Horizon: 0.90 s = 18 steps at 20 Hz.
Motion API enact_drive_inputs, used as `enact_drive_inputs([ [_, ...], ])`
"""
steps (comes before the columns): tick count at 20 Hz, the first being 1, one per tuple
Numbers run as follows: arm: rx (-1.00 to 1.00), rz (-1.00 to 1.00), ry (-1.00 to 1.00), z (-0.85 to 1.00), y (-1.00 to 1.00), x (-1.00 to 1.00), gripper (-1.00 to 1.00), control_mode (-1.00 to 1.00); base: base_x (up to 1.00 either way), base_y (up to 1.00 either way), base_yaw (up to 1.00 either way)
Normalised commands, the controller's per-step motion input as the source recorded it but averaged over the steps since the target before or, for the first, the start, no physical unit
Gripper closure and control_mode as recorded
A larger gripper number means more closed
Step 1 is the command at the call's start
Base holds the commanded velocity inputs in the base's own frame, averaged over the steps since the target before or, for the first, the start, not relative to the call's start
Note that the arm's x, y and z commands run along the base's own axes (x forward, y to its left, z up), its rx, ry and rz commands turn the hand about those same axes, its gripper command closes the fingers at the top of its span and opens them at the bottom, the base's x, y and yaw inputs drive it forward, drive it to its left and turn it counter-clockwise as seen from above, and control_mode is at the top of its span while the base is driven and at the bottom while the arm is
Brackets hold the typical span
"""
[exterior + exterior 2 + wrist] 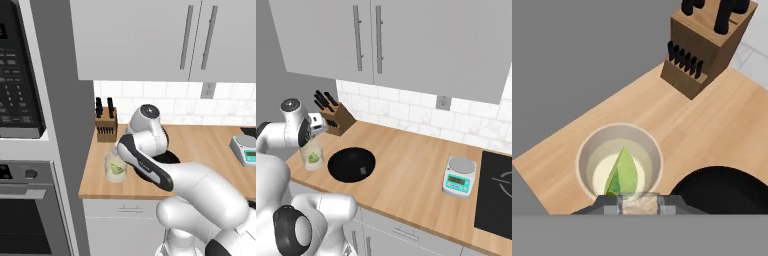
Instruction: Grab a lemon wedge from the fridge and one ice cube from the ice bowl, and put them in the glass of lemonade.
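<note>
Wedge (623,172), yellow-green and pointed, inside the lemonade glass (587,150); fingers (639,205) closed on a pale cube.

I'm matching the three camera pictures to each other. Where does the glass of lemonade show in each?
Left base view: glass of lemonade, centre-left, beside the arm.
Right base view: far left, below the hand.
Hand view: lower centre, wedge inside.
Shared landmark: knife block.

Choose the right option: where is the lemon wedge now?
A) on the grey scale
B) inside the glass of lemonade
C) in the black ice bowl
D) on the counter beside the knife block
B: in the hand view the lemon wedge sits inside the rim of the glass of lemonade, apart from the ice bowl.
</note>
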Motion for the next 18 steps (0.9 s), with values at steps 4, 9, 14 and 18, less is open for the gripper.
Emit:
enact_drive_inputs([
  [4,0.0,0.0,0.13,-0.01,0.38,0.12,1.0,-1.0,0.0,0.0,0.0],
  [9,0.0,0.0,0.05,-0.09,0.11,0.0,1.0,-1.0,0.0,0.0,0.0],
  [14,0.0,0.01,0.0,-0.07,0.0,0.09,1.0,-1.0,0.0,0.0,0.0],
  [18,0.0,0.0,0.0,0.0,0.0,0.13,1.0,-1.0,0.0,0.0,0.0],
])
